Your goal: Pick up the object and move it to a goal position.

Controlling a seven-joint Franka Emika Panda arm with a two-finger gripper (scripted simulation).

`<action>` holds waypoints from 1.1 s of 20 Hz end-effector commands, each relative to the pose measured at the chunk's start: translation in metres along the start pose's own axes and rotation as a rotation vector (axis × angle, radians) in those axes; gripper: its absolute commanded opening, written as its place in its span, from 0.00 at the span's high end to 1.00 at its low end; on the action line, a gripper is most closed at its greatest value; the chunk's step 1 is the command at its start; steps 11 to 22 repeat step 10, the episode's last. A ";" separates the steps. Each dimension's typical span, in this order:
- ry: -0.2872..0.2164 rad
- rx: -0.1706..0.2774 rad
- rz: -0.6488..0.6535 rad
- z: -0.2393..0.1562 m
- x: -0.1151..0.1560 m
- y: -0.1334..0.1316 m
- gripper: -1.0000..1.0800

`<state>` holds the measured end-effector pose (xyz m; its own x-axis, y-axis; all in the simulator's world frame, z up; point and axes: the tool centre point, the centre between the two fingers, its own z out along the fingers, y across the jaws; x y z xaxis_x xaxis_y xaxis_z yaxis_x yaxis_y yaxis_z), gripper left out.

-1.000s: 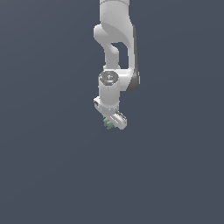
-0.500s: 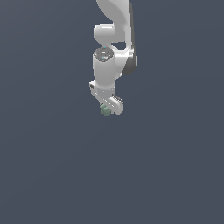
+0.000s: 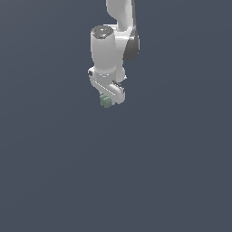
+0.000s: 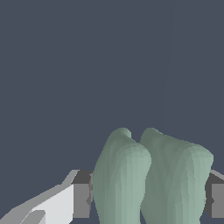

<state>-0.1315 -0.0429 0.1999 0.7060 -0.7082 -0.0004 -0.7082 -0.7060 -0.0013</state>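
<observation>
The claw point(image 3: 108, 97) is closed onto the object point(image 3: 105, 102), a small pale grey-green lump with two rounded ridges. In the wrist view the object point(image 4: 151, 179) fills the gap between the two dark finger pads point(image 4: 81, 199), touching the pad on each side, so the jaws stand only as far apart as the lump is wide. In the exterior view the object hangs just under the white claw body, at the lowest point of the arm point(image 3: 111, 50), held up in the air in the upper middle of the picture. Only its lower tip shows there, since the claw body covers the rest and the fingers themselves cannot be made out from that side. The arm's upper links run out of the top edge of the exterior view, so the base is cut off. In the wrist view the object's lower part and both fingers are cut by the picture edge, and one finger shows only as a thin sliver at the side. The background point(image 3: 181, 172) is one flat dark blue-grey field with no visible edge, corner or seam, and it reaches around the claw on both sides and below it in the exterior view.
</observation>
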 end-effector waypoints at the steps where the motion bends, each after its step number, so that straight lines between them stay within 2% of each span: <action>1: 0.000 -0.001 0.000 -0.010 -0.003 0.006 1.00; 8: 0.000 -0.001 0.000 -0.025 -0.005 0.014 1.00; 22: 0.000 -0.001 0.000 -0.025 -0.005 0.015 1.00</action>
